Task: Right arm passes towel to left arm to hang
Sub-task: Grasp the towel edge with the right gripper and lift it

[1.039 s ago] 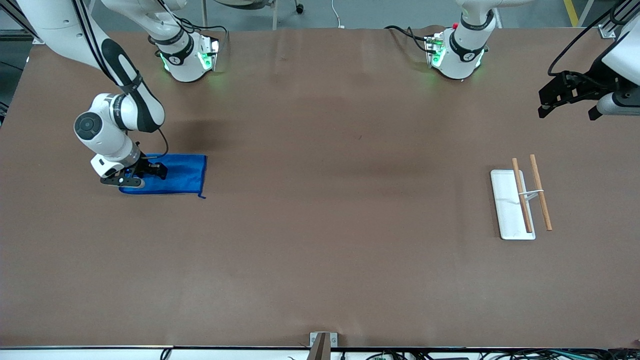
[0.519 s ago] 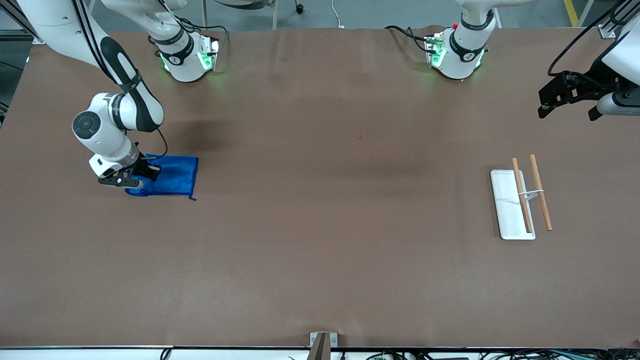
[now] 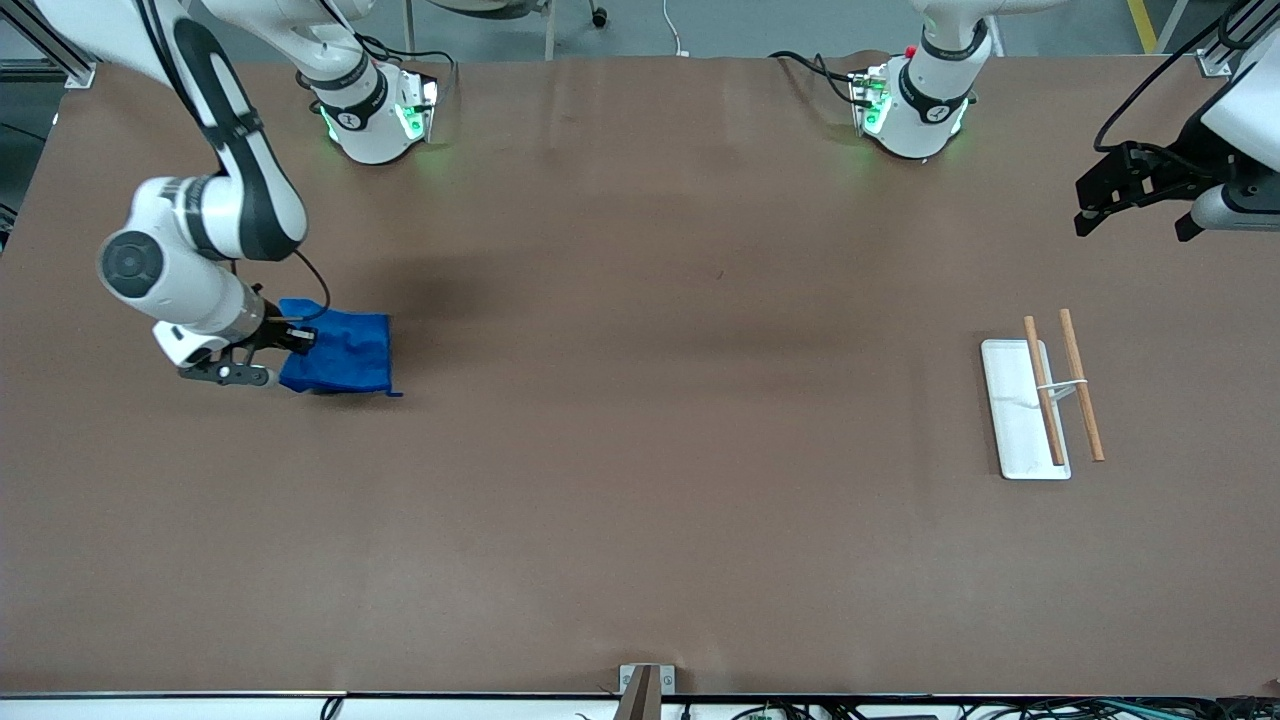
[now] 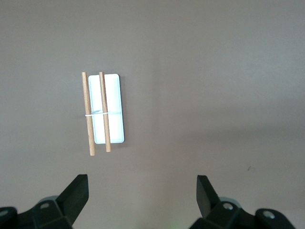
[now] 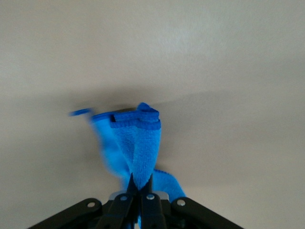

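Note:
The royal-blue towel (image 3: 340,352) is bunched and partly lifted off the brown table near the right arm's end. My right gripper (image 3: 296,340) is shut on one edge of it, and the rest drapes down to the table. In the right wrist view the towel (image 5: 138,143) hangs from the pinched gripper (image 5: 141,183). My left gripper (image 3: 1130,195) is open and empty, held in the air at the left arm's end of the table. In the left wrist view its fingertips (image 4: 80,188) stand wide apart around the gripper's middle (image 4: 141,188).
A white flat base (image 3: 1012,420) carrying a rack of two wooden rods (image 3: 1082,385) lies on the table toward the left arm's end, also in the left wrist view (image 4: 114,114). A metal bracket (image 3: 645,682) sits at the table's front edge.
My right gripper has risen and drawn toward the right arm's end with the towel edge. The towel went from flat to bunched and shorter. The left arm has not moved.

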You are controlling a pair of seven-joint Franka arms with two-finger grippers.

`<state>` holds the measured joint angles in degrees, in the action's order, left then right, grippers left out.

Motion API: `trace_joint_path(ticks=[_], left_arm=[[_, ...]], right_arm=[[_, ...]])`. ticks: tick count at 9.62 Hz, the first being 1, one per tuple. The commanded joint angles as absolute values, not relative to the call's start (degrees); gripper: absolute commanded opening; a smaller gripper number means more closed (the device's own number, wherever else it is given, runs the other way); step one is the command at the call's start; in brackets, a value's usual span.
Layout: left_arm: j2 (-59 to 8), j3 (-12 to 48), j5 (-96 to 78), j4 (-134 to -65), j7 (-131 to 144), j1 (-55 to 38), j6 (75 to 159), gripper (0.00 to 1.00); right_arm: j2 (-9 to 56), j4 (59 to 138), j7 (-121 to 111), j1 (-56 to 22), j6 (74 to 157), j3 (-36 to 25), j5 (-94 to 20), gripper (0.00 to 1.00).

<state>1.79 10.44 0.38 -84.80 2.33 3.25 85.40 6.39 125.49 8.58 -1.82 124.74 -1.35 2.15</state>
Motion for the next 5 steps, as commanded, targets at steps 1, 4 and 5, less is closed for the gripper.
trace_joint_path(ticks=[1, 4, 5], left_arm=[[0.70, 10.72, -0.17, -84.99, 1.41, 3.60, 84.73, 1.00], [0.79, 10.37, -0.18, -84.99, 1.32, 3.69, 84.73, 1.00], [0.70, 10.37, -0.26, -85.16, 0.97, 3.78, 84.73, 1.00]], right_arm=[[6.85, 117.19, 14.83, -1.76, 118.05, 3.76, 2.11, 0.00], [7.64, 112.61, 15.03, -1.85, 119.96, 10.43, -3.99, 0.00], [8.43, 111.37, 14.94, -2.19, 122.93, 13.07, -10.92, 0.00]])
